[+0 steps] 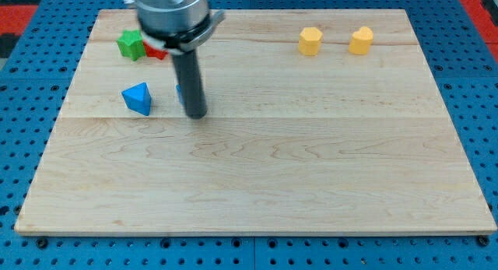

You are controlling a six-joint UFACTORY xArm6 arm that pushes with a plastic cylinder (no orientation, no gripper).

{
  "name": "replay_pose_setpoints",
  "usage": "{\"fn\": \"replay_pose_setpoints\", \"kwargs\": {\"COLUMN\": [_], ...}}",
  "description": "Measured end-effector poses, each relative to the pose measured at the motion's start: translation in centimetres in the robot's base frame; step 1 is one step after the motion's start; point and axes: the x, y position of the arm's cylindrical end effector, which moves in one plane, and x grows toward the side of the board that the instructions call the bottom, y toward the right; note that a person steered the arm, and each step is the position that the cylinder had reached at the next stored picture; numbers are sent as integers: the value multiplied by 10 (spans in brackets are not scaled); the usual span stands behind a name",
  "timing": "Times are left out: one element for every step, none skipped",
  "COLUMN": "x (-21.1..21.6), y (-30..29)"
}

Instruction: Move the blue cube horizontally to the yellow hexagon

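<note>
My tip (pixel 196 114) rests on the wooden board (pixel 257 177) at the view's left of centre. A blue block, likely the blue cube (pixel 180 93), shows only as a sliver at the rod's left edge; the rod hides the rest. The yellow hexagon (pixel 310 41) sits near the view's top, right of centre, far to the right of my tip and higher up in the view.
A blue triangular block (pixel 138 98) lies left of my tip. A green star (pixel 131 44) and a red block (pixel 156 52) sit at the top left, partly under the arm. Another yellow block (pixel 361 40) lies right of the hexagon.
</note>
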Motion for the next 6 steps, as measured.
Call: {"fn": "replay_pose_setpoints", "kwargs": {"x": [-17,-21,-48,-71,-100,-111], "y": [-43,-60,-53,24,113,83]}}
